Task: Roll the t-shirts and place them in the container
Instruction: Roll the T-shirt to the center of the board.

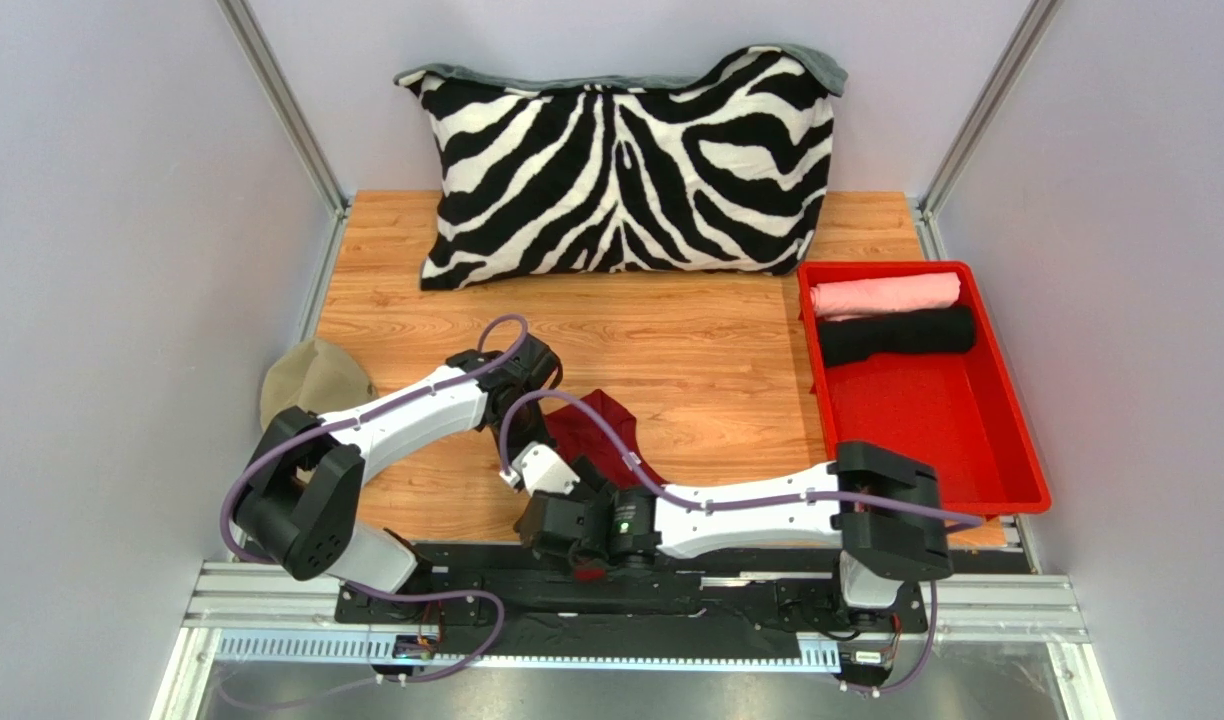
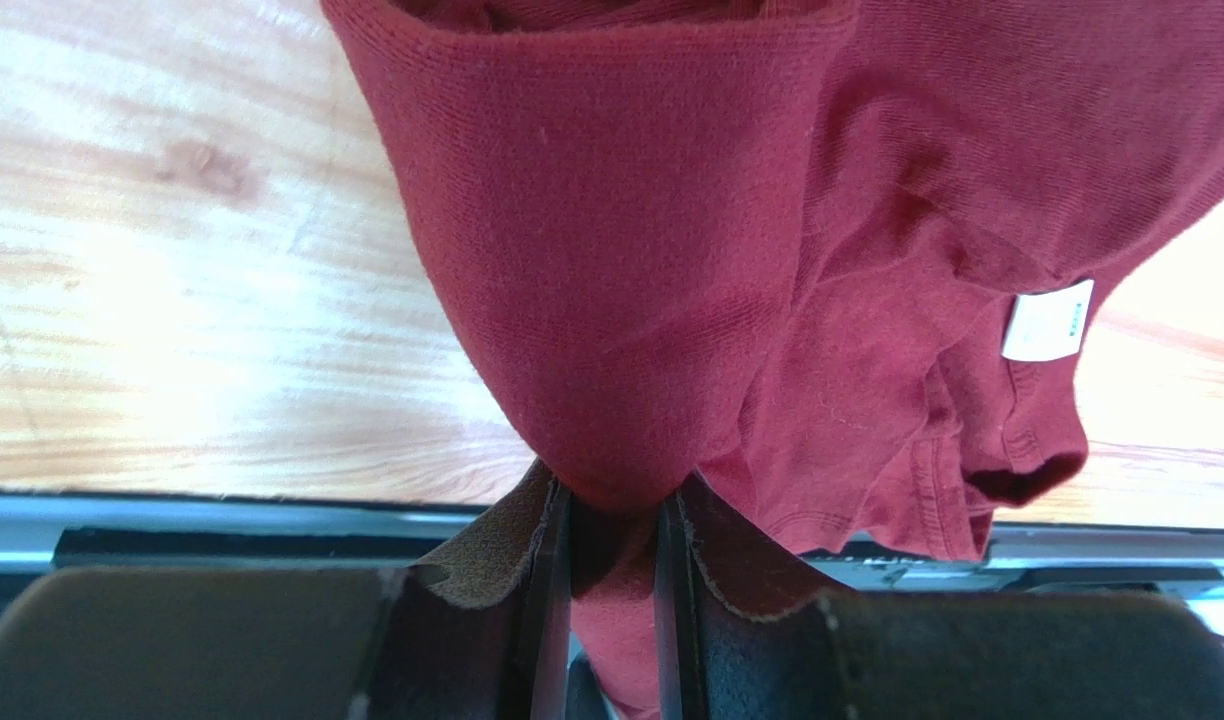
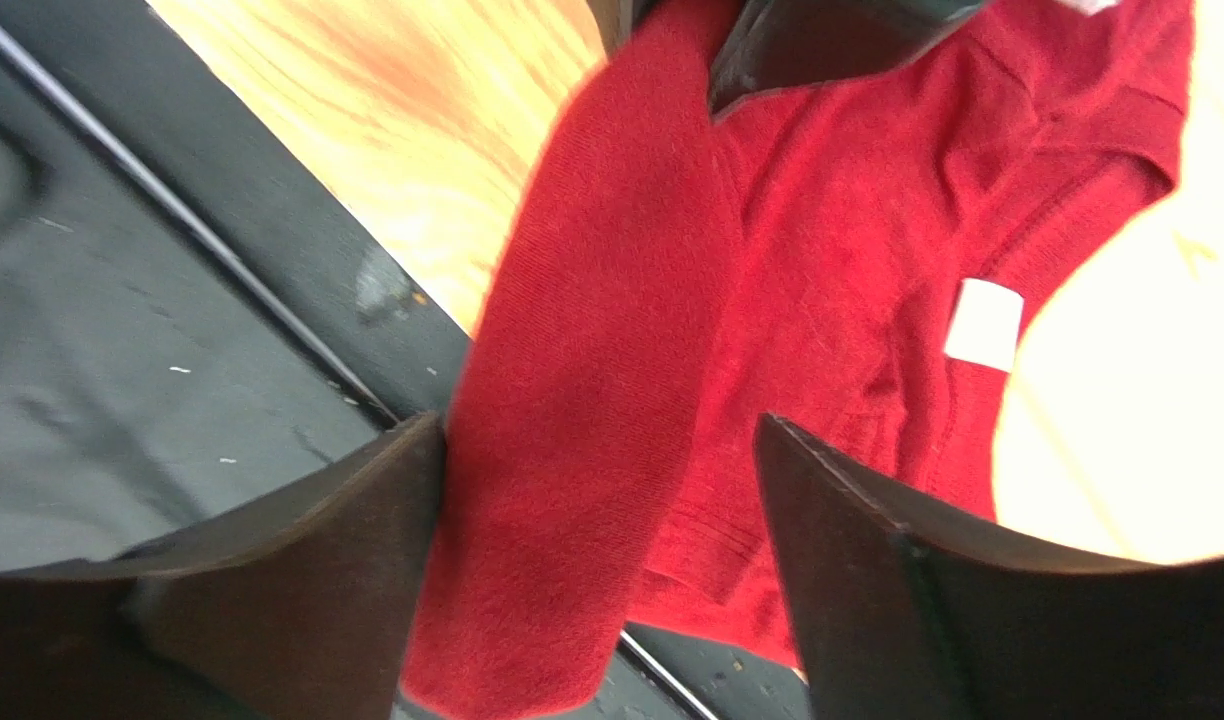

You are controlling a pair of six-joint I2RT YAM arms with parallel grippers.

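**Maroon shirt pinched at the table's near edge, both arms crowding over it**

In the top view a zebra pillow point(image 1: 626, 165) fills the upper centre. A red tray point(image 1: 934, 413) sits at the right with a rolled pink t-shirt point(image 1: 884, 293) and a rolled black t-shirt point(image 1: 899, 333) side by side at its far end, both lying left to right. A khaki cap point(image 1: 306, 383) rests at the left edge of the wooden table point(image 1: 693, 360). The two white arms cross the lower centre and hide most of the maroon t-shirt point(image 1: 596, 425), of which only a dark red patch shows there.

In the left wrist view the maroon t-shirt point(image 2: 678, 255) is broad at the top of the frame and narrows to a bunched fold at bottom centre. There the left gripper point(image 2: 615, 518) is clamped on it, cloth squeezed between its dark pads. A white label point(image 2: 1048, 321) shows at the right, near the collar.

In the right wrist view a thick folded ridge of the shirt point(image 3: 633, 375) runs from upper centre down to lower left, crossing the black base rail point(image 3: 153, 300). The right gripper point(image 3: 596, 450) stands wide apart astride this ridge, without squeezing it.

The cloth is a soft, fine-ribbed knit, creased and limp, and the table has a glossy grain.
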